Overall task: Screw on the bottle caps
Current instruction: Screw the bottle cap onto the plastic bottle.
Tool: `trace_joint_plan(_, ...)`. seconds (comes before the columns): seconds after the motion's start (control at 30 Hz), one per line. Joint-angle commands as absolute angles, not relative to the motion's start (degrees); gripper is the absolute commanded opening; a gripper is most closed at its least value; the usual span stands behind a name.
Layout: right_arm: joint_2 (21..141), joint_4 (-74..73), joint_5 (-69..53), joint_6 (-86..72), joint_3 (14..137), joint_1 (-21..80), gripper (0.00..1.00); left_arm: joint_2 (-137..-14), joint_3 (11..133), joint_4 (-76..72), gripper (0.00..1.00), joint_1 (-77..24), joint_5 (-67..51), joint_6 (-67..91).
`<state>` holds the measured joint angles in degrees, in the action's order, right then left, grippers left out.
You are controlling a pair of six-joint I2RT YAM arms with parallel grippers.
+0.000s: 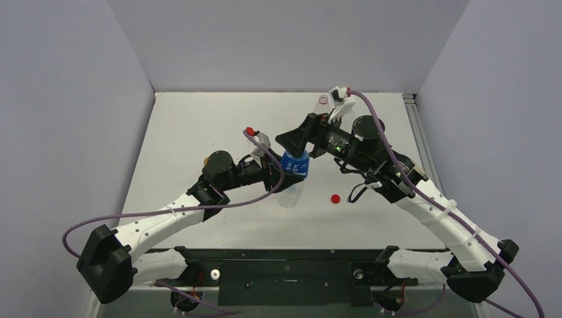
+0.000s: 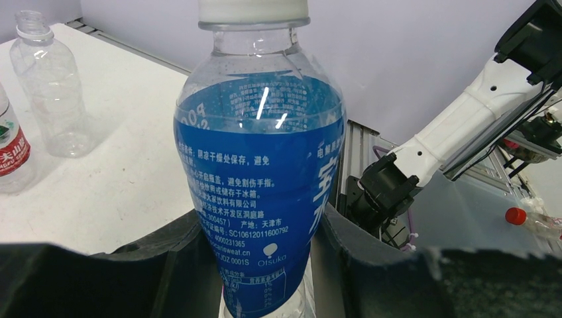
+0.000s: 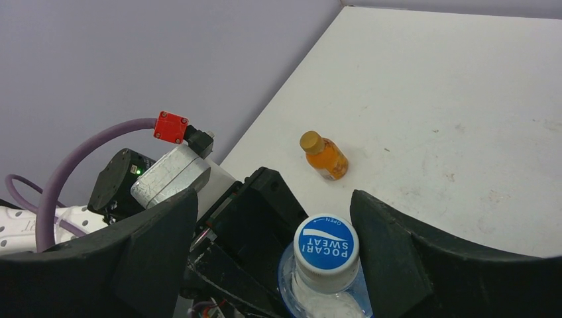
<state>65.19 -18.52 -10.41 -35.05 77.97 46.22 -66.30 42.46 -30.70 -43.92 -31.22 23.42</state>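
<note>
A clear bottle with a blue label (image 2: 262,185) stands upright near the table's middle, and my left gripper (image 2: 262,265) is shut around its label. A blue-and-white cap (image 3: 326,246) sits on its neck. My right gripper (image 3: 275,225) hangs over that cap with the jaws open: one finger (image 3: 397,252) is close beside the cap, the other (image 3: 152,245) far off. From above, the right gripper (image 1: 291,142) hides the cap. A loose red cap (image 1: 335,198) lies on the table right of the bottle (image 1: 295,165). A gold cap (image 3: 310,140) is on a small orange bottle.
The small orange bottle (image 3: 326,159) stands upright on the white table (image 3: 464,99). An uncapped clear bottle (image 2: 50,86) and a red-labelled bottle (image 2: 10,146) stand towards the far side. Grey walls enclose the table on three sides.
</note>
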Motion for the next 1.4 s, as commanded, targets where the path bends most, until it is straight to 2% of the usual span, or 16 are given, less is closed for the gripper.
trace_joint_plan(0.0, 62.6, -17.0, -10.4, -34.5, 77.7, 47.0, 0.8, -67.1, 43.8, -33.0, 0.0, -42.5, -30.4, 24.8)
trace_joint_plan(0.57, 56.5, -20.0, -8.3, -34.5, 75.0, 47.0, 0.8, -68.5, 44.6, -32.3, 0.0, -41.3, -30.7, 24.2)
trace_joint_plan(0.77, 54.0, -23.4, -4.1, -33.4, 74.9, 46.8, 0.8, -67.4, 45.0, -31.7, 0.0, -41.1, -31.8, 23.9)
trace_joint_plan(0.87, 55.1, -25.2, -2.5, -33.1, 75.8, 44.8, 0.8, -66.2, 44.5, -31.7, 0.0, -41.2, -33.0, 24.0)
trace_joint_plan(1.0, 57.8, -22.4, -7.9, -34.7, 76.3, 40.9, 0.8, -65.3, 43.6, -32.5, 0.0, -41.2, -34.7, 24.9)
trace_joint_plan(1.37, 64.9, -17.2, -11.5, -35.9, 79.2, 43.9, 0.81, -66.3, 43.9, -33.8, 0.0, -42.1, -37.1, 27.2)
